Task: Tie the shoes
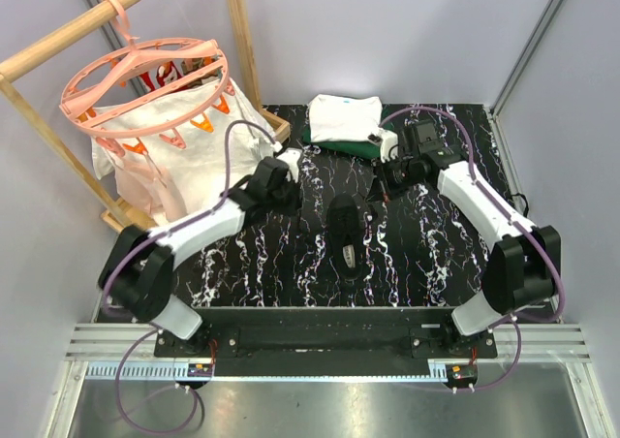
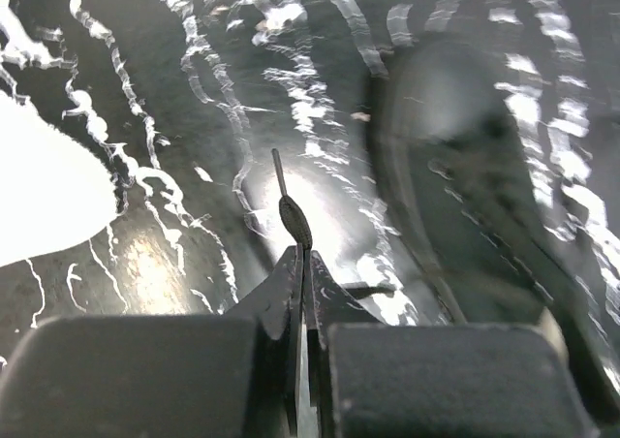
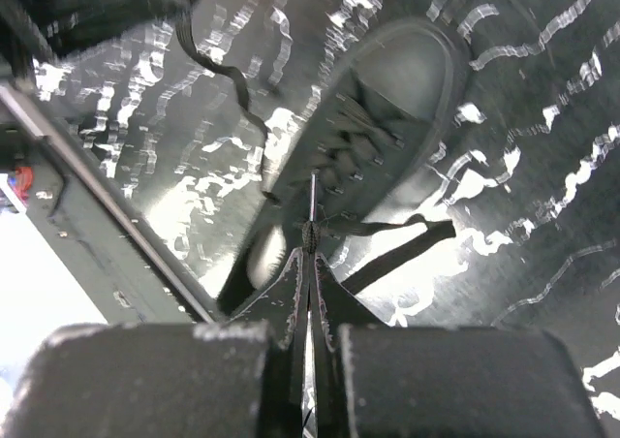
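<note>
Black marbled table (image 1: 242, 264) fills my overhead view, and I'm reading everything off the sneaker (image 1: 346, 230). It lies about mid-table, with its long axis running from the arms' bases toward the far edge. Beyond the sneaker sits a folded white and green pile of clothes (image 1: 344, 120). Left of the sneaker and a touch beyond it, the left arm (image 1: 208, 223) reaches in. The right arm (image 1: 475, 201) mirrors it on the sneaker's right, and looks the farther of the two from me. So the sneaker lies between both wrists, on the base side of each. My left gripper (image 2: 302, 259) has its jaws pressed together, pinching a lace tip (image 2: 291, 215). My right gripper (image 3: 310, 256) is clamped just as tight on the other lace (image 3: 383, 229), which runs back to the sneaker. Next, I reckon, those ends get crossed over the sneaker's axis.
</note>
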`<action>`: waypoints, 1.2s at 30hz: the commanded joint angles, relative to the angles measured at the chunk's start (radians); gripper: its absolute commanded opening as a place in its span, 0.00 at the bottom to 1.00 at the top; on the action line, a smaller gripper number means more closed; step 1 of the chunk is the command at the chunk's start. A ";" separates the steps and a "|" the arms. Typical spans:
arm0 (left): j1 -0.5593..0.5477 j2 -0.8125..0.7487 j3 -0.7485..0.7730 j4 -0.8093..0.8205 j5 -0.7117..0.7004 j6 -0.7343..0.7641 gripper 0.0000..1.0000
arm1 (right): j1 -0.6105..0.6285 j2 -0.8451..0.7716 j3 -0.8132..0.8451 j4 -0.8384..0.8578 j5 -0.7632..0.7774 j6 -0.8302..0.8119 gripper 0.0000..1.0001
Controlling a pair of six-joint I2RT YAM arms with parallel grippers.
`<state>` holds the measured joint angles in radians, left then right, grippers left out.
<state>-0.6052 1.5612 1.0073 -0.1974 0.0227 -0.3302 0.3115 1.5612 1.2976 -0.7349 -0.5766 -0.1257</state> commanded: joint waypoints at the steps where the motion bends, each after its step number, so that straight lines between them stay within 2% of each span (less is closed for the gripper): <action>1: -0.015 -0.177 -0.105 0.094 0.138 0.120 0.00 | 0.011 -0.050 0.051 -0.011 -0.091 -0.008 0.00; 3: -0.018 -0.289 -0.171 0.122 0.221 0.198 0.00 | 0.011 -0.056 0.068 -0.009 -0.098 0.007 0.00; 5: -0.021 -0.414 -0.232 0.122 0.385 0.316 0.00 | 0.011 -0.059 0.089 -0.004 -0.111 0.020 0.00; 8: -0.054 -0.580 -0.324 0.125 0.459 0.442 0.00 | 0.014 -0.050 0.124 0.021 -0.170 0.052 0.00; 11: -0.074 -0.677 -0.381 0.090 0.534 0.572 0.00 | 0.046 -0.030 0.157 0.052 -0.224 0.093 0.00; 13: -0.082 -0.707 -0.397 0.050 0.610 0.667 0.00 | 0.112 -0.023 0.158 0.104 -0.218 0.120 0.00; 19: -0.160 -0.806 -0.437 -0.034 0.657 0.867 0.00 | 0.247 0.101 0.178 0.241 -0.214 0.267 0.00; 25: -0.192 -0.825 -0.460 -0.077 0.655 0.921 0.00 | 0.304 0.258 0.140 0.377 -0.232 0.380 0.01; 26: -0.194 -0.823 -0.464 -0.077 0.655 0.919 0.00 | 0.313 0.273 0.129 0.394 -0.245 0.411 0.09; 27: -0.194 -0.823 -0.467 -0.080 0.658 0.918 0.00 | 0.317 0.284 0.123 0.407 -0.250 0.423 0.28; 28: -0.194 -0.829 -0.478 -0.079 0.652 0.907 0.00 | 0.322 0.301 0.117 0.425 -0.261 0.435 0.65; 29: -0.194 -0.831 -0.483 -0.080 0.651 0.902 0.00 | 0.321 0.307 0.123 0.427 -0.266 0.445 0.85; 30: -0.194 -0.836 -0.489 -0.082 0.649 0.898 0.00 | 0.321 0.307 0.143 0.425 -0.263 0.449 0.99; 33: -0.194 -0.859 -0.529 -0.036 0.616 0.832 0.00 | 0.289 0.257 0.184 0.424 -0.265 0.466 1.00; 36: -0.189 -0.839 -0.562 0.071 0.517 0.743 0.00 | 0.217 0.189 0.250 0.425 -0.348 0.535 1.00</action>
<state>-0.7940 0.7177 0.4744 -0.2771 0.6189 0.5163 0.6075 1.8771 1.4307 -0.3813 -0.8219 0.3164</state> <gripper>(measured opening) 0.004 0.993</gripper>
